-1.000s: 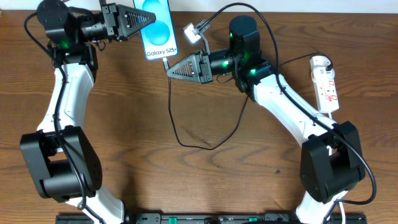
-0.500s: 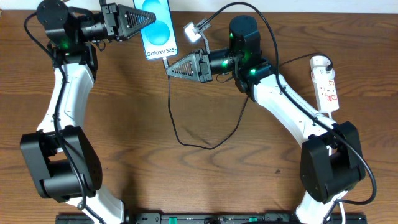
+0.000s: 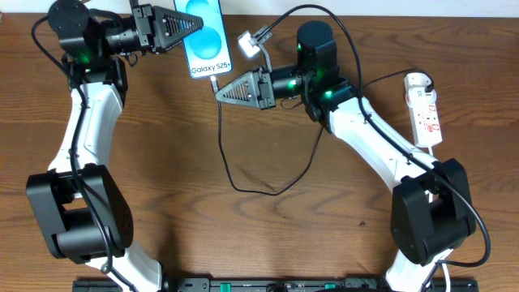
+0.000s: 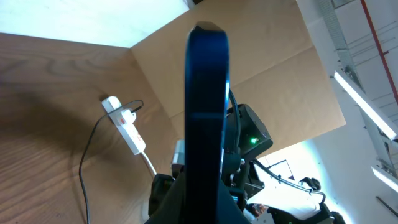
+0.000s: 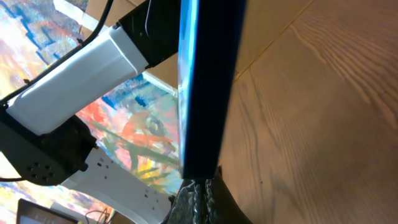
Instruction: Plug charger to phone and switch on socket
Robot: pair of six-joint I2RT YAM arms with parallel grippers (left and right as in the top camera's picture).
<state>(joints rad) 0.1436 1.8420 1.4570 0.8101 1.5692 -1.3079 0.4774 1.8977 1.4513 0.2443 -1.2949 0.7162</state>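
Observation:
My left gripper (image 3: 193, 23) is shut on the phone (image 3: 204, 36) and holds it at the table's far edge, blue screen up. In the left wrist view the phone (image 4: 208, 106) stands edge-on between the fingers (image 4: 205, 202). My right gripper (image 3: 217, 91) is shut on the charger's plug tip (image 5: 200, 186) and presses it against the phone's lower edge (image 5: 208, 81); I cannot tell whether it is seated. The black cable (image 3: 243, 186) loops down across the table. The white socket strip (image 3: 426, 113) lies far right, also seen in the left wrist view (image 4: 127, 124).
A small white block with a metal connector (image 3: 248, 40) sits above the right gripper, beside the phone. The black cable passes under the right arm toward the strip's rounded plug head (image 3: 417, 81). Bare brown wood lies in the middle and front.
My right gripper has stayed at the phone's lower edge with the plug tip. The left arm and the phone have not moved.

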